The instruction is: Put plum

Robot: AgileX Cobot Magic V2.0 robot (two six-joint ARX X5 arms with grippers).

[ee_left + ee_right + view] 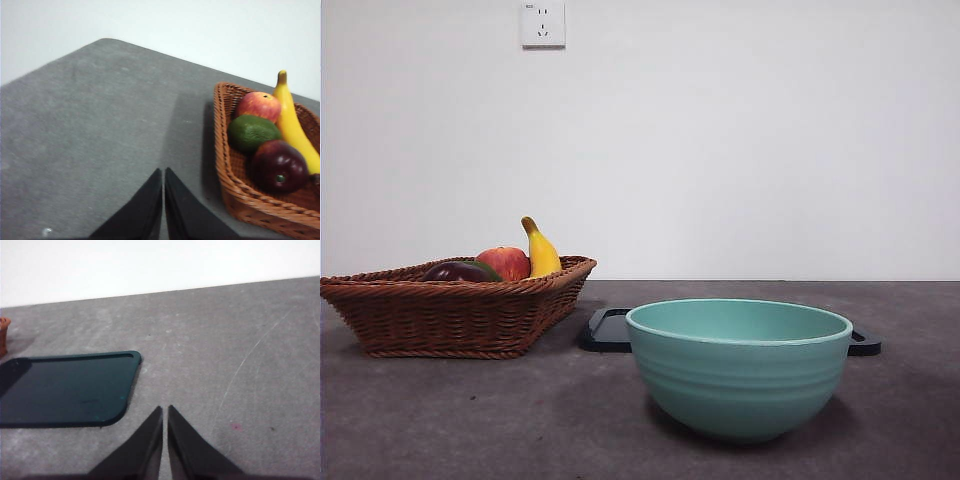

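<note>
The plum [279, 167], glossy dark maroon, lies in the wicker basket [226, 181] beside a dark green fruit [251, 132], a red-yellow apple [259, 105] and a banana [291, 125]. In the front view the plum [455, 272] peeks over the rim of the basket [450, 315] at the left. My left gripper [163, 175] is shut, above bare table beside the basket, holding nothing. Over the table beside a dark tray [70, 390], my right gripper [165, 412] is also shut and empty. Neither arm shows in the front view.
A teal bowl [738, 365] stands near the front, right of the basket. The flat dark tray [610, 330] lies behind it. The apple [505, 262] and banana [541, 250] rise above the basket rim. A white wall with an outlet [543, 24] backs the table.
</note>
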